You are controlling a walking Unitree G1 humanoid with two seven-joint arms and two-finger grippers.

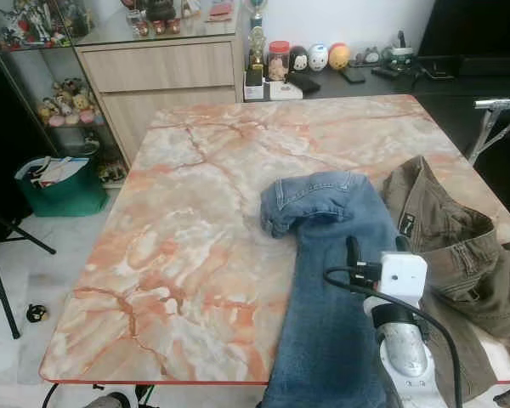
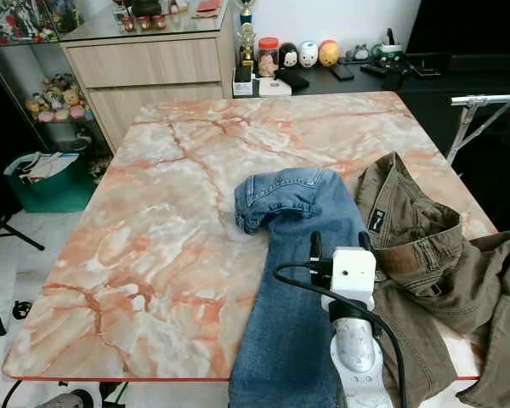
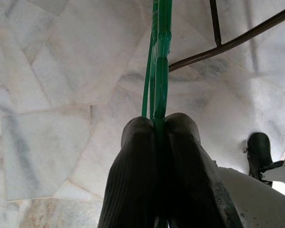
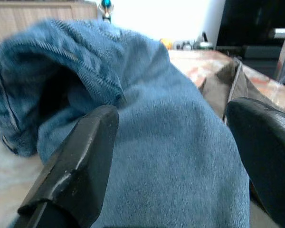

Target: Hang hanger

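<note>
A thin green plastic hanger point(image 3: 160, 57) (only part of it in view) hangs above the pale marble floor; black fingertips point(image 3: 137, 142) pinch it.

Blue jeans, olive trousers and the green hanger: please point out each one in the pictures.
blue jeans point(image 1: 331, 280), left eye view, on the middle of the leg.
olive trousers point(image 2: 408, 223), right eye view, on the waistband area.
green hanger point(image 3: 160, 61), left wrist view, on the thin bar above the left gripper's fingers.
</note>
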